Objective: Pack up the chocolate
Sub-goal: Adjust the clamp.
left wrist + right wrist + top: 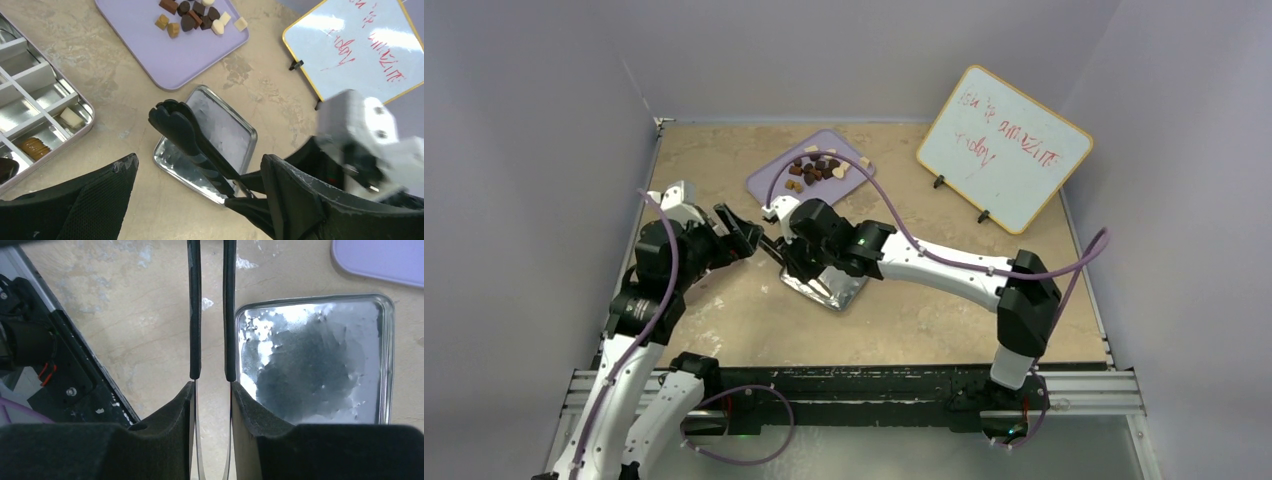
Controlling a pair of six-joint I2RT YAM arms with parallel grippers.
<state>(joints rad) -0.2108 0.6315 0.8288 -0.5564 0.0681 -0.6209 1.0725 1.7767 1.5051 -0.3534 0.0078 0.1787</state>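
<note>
Right hand (pixel 212 387) pinches tongs (pixel 194 315), left hand (pixel 199 160) spread; a few chocolates (pixel 35 146) in the box (pixel 89 111), most on the lilac tray (pixel 165 55).

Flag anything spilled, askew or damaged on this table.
Nothing is spilled: the chocolate sits bunched on the lilac tray, with none visibly loose on the table. Two small oddities: the silver lid lies skewed to the table's edges, and the table's surface has white chips.
</note>
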